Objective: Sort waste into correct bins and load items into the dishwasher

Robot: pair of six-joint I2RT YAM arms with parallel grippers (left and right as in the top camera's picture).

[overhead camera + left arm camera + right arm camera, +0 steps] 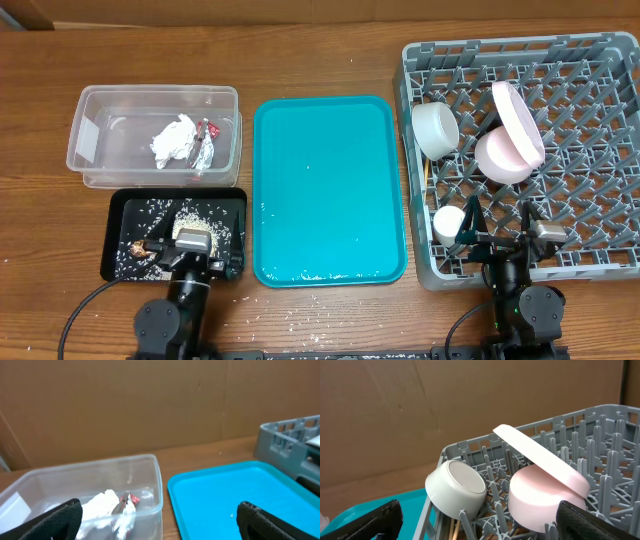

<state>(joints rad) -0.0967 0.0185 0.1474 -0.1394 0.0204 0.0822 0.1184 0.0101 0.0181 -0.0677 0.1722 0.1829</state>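
Observation:
The clear tub (pixel 160 92) holds the white napkin (pixel 175 138) and the foil wrapper (pixel 203 140); both also show in the left wrist view, napkin (pixel 102 502) and wrapper (pixel 126 505). The black tray (pixel 112 240) holds rice grains (pixel 158 209) and brown scraps (pixel 140 247). The grey dish rack (pixel 600 200) holds the cream bowl (pixel 435 130), pink bowl (pixel 498 158) and white plate (pixel 518 120), all on edge. Chopsticks (pixel 455 530) lie under the cream bowl (pixel 457 487). My left gripper (pixel 160 525) is open and empty over the black tray. My right gripper (pixel 482 527) is open and empty over the rack's front left.
The teal serving tray (pixel 325 180) lies between the bins and the rack, with a few crumbs on it. A small white round thing (pixel 449 221) sits in the rack's front left corner. Rice grains are scattered on the table in front of the tray.

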